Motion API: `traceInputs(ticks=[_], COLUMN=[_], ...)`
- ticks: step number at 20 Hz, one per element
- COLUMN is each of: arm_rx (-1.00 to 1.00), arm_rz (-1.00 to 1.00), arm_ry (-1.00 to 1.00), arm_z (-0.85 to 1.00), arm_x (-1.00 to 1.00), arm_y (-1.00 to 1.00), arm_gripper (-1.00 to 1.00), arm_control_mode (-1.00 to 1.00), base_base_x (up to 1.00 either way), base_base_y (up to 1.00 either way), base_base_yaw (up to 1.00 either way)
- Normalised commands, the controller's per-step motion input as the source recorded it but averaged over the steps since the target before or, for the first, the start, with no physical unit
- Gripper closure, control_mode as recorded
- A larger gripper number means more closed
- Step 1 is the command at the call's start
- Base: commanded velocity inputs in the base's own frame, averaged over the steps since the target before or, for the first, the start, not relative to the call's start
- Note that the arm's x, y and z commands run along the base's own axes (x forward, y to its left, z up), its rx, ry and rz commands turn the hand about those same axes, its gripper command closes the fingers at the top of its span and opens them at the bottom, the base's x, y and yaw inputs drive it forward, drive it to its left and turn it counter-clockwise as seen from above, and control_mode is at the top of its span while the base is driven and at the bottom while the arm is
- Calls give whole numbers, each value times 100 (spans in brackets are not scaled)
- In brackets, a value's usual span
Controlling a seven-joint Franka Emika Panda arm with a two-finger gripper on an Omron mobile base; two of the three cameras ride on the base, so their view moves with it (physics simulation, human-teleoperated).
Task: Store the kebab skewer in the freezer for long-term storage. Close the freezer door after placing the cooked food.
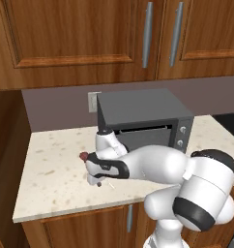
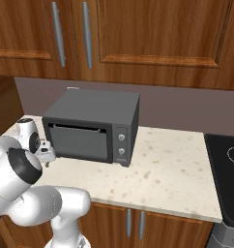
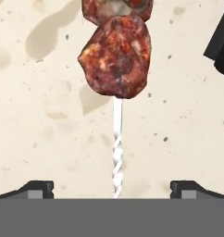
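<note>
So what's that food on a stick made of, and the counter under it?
The kebab skewer looks like browned meat chunks, rough and charred reddish-brown, on a thin pale stick, twisted like shiny metal, though that is unsure. The counter looks like polished stone: cream, smooth, with small dark and tan specks.

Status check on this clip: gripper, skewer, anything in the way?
Gripper open, low over the counter. Kebab skewer flat on the counter, stick between the fingertips, not gripped. Microwave close beside; nothing on the skewer.
</note>
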Motion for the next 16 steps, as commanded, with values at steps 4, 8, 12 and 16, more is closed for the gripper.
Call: traceInputs(ticks=[4, 8, 12, 16], arm_rx=[0, 0, 0, 0], arm_rz=[0, 0, 0, 0], arm_ry=[0, 0, 0, 0], arm_z=[-36, -21, -17, -8], arm_x=[0, 0, 0, -1], arm_y=[0, 0, 0, 2], arm_gripper=[-100, -100, -100, 100], arm_control_mode=[-100, -100, -100, -100], base_base_x=[0, 0, 0, 0], base_base_y=[0, 0, 0, 0], base_base_yaw=[0, 0, 0, 0])
